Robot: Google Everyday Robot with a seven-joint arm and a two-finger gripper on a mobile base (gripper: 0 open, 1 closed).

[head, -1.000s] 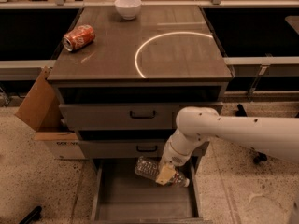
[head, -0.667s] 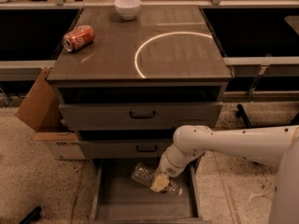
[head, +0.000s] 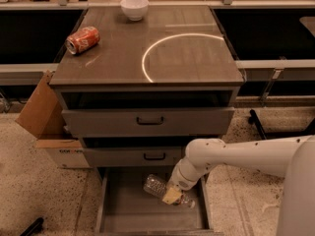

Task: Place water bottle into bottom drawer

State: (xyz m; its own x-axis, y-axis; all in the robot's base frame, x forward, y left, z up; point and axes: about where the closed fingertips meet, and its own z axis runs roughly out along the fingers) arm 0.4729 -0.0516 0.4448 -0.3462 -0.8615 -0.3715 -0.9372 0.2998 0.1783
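The water bottle is a clear crinkled plastic bottle lying on its side, low inside the open bottom drawer. My gripper reaches down from the white arm at the right and is shut on the water bottle around its middle. The bottle's cap end points right and is in view right of the gripper. The two upper drawers with black handles stand slightly pulled out above.
An orange-red soda can lies on the cabinet top at the left. A white bowl stands at the back. A cardboard box sits on the floor left of the cabinet.
My gripper has moved down with the water bottle, bringing it lower into the bottom drawer.
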